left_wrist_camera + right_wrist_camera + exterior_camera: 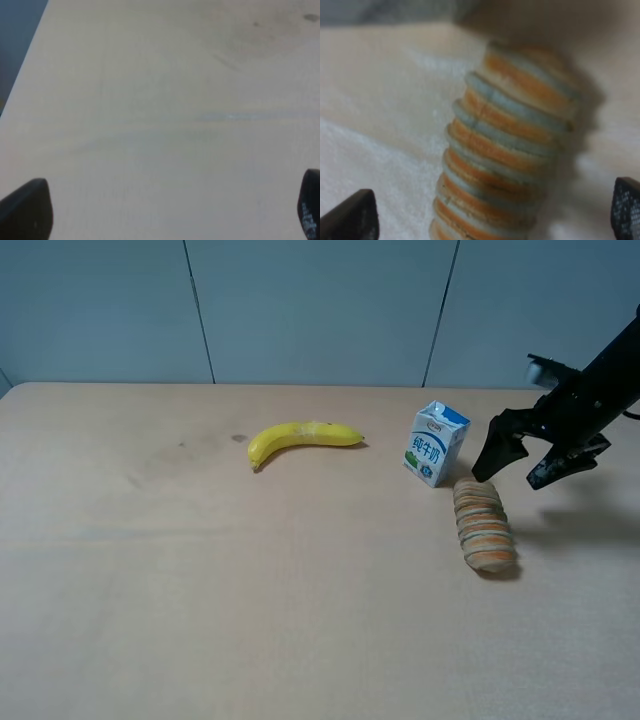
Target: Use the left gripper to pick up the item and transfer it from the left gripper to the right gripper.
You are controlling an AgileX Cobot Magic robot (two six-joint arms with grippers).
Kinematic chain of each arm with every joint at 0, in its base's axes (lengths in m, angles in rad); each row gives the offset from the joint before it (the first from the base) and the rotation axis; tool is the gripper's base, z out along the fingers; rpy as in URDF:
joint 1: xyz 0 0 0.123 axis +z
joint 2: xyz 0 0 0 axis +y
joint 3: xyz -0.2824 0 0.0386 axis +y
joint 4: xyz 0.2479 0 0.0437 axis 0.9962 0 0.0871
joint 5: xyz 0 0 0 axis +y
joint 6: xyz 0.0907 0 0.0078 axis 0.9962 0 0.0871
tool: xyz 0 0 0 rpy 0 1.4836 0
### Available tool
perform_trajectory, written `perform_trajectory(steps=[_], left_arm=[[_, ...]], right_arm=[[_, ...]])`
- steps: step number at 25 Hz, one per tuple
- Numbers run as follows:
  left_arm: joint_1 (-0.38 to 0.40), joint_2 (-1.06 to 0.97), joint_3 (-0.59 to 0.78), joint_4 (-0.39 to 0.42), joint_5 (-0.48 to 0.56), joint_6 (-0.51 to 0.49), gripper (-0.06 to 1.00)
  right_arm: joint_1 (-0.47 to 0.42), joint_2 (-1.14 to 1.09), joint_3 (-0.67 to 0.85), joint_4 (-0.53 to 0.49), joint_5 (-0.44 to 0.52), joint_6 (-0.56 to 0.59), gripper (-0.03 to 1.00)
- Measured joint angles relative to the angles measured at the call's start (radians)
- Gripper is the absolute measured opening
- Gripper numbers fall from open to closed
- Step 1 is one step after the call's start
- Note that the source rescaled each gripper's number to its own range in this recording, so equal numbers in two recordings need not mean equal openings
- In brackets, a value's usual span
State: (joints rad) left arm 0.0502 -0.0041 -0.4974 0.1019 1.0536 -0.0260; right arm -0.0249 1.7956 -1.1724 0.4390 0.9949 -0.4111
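Note:
The item, a ridged tan-orange bread roll, lies on the table to the right of middle, just in front of a milk carton. My right gripper hangs just above and behind the roll's far end, its jaws open and empty. In the right wrist view the roll fills the frame between the two spread fingertips of the right gripper. My left gripper shows only in the left wrist view, as two black fingertips far apart over bare table. It holds nothing. The left arm is out of the exterior view.
A yellow banana lies at the back middle of the wooden table. A blue-and-white milk carton stands upright right behind the roll. A grey panelled wall runs along the table's far edge.

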Motion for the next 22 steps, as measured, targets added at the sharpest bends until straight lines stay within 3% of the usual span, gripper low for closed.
perform_trajectory(steps=[6,22], left_arm=[[0.000,0.000,0.000,0.000,0.000,0.000,0.98],[0.000,0.000,0.000,0.001,0.000,0.000,0.98]], right_arm=[[0.000,-0.132,-0.017,-0.056,0.037,0.076,1.00],[0.000,-0.656,0.040,-0.069,0.174,0.166,1.00]])
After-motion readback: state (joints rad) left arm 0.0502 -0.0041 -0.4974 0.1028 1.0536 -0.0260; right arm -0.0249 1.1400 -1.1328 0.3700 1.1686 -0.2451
